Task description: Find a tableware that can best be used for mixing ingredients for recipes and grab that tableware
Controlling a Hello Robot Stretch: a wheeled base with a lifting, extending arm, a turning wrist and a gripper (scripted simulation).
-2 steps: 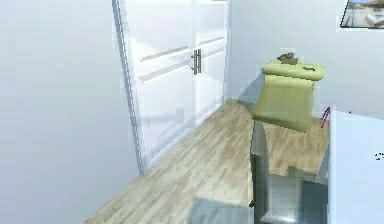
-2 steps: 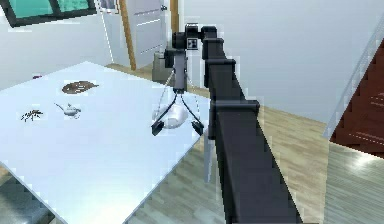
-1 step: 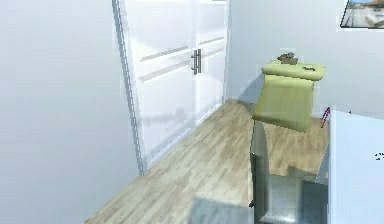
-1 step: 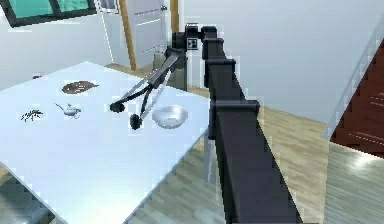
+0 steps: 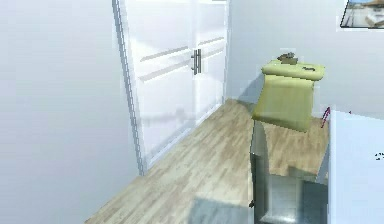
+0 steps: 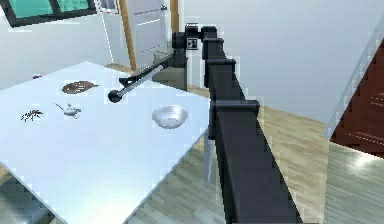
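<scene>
Tabletop with grey bowl, wood floor, white doors

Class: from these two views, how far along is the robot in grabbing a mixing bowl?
Done: the bowl is found, standing on the white table. In hand: the arm reaches out over the table, its jaws ending toward the view's left of the bowl. Left: bringing the jaws to the bowl and lifting it.

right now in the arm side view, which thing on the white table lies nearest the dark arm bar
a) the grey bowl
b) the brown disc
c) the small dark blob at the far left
a: the grey bowl sits on the white table just left of the arm, nearer to it than anything else on the table.
</scene>
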